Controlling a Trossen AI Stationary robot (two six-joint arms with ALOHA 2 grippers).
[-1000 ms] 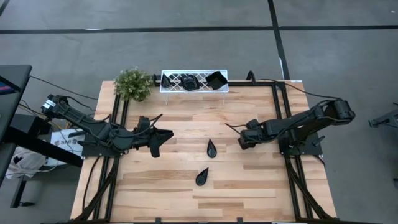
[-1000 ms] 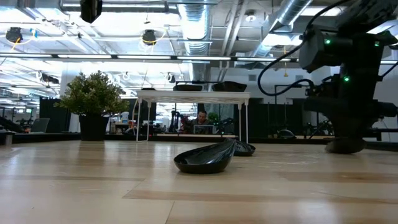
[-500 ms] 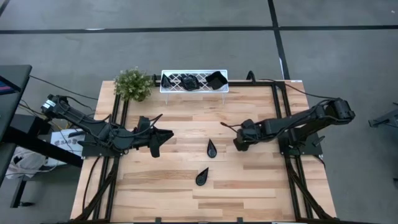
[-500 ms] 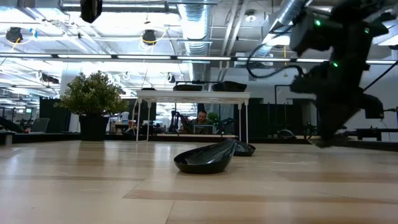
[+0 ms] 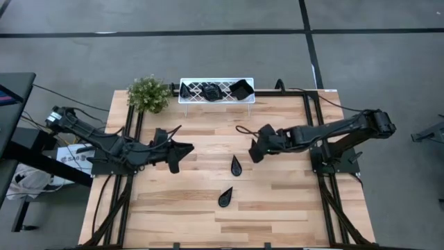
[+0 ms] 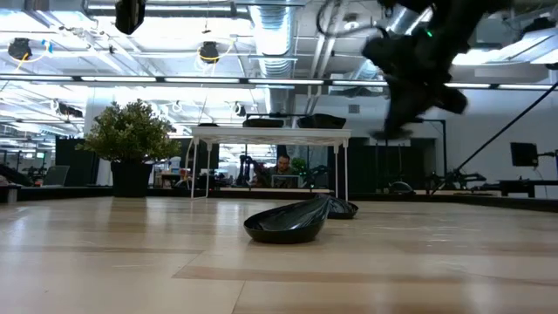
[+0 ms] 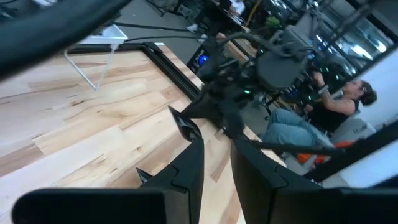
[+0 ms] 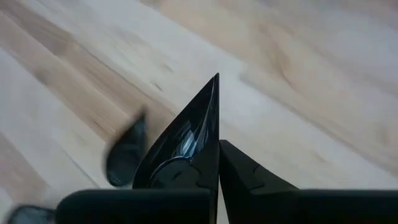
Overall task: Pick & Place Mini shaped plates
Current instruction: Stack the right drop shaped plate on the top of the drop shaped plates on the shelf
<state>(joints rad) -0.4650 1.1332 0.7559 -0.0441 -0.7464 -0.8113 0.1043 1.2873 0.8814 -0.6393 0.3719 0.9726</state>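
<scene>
My right gripper [image 5: 254, 151] hangs above the table's middle, shut on a glossy black teardrop mini plate [image 8: 186, 134]. Two more teardrop plates [image 5: 236, 165] [image 5: 225, 197] lie on their undersides on the wood; the low view shows the nearer plate [image 6: 283, 225]. Other black plates sit on the white lattice tray [image 5: 216, 98] at the far edge. My left gripper [image 5: 182, 154] waits over the table's left part. Its fingers [image 7: 186, 168] stand a narrow gap apart with nothing between them. My right gripper pinches the teardrop plate between its two fingers, with one fingertip [image 8: 249, 177] showing beside the plate. The fingers slant down from the table's right side. The plate's pointed tip [image 8: 215, 79] juts out ahead of the fingers. It stands on edge, lifted clear of the table.
A small green potted plant [image 5: 148, 94] stands at the far left, beside the tray. Black frame rails run along both sides of the table. Bare wood lies near the front edge. A person sits beyond the table in the left wrist view [image 7: 348, 106].
My right gripper has risen from the tabletop and gone toward the table's left, tipping less steeply downward. The teardrop plate has come up with it and now hangs clear of the wood. The two plates on the table have kept their places.
</scene>
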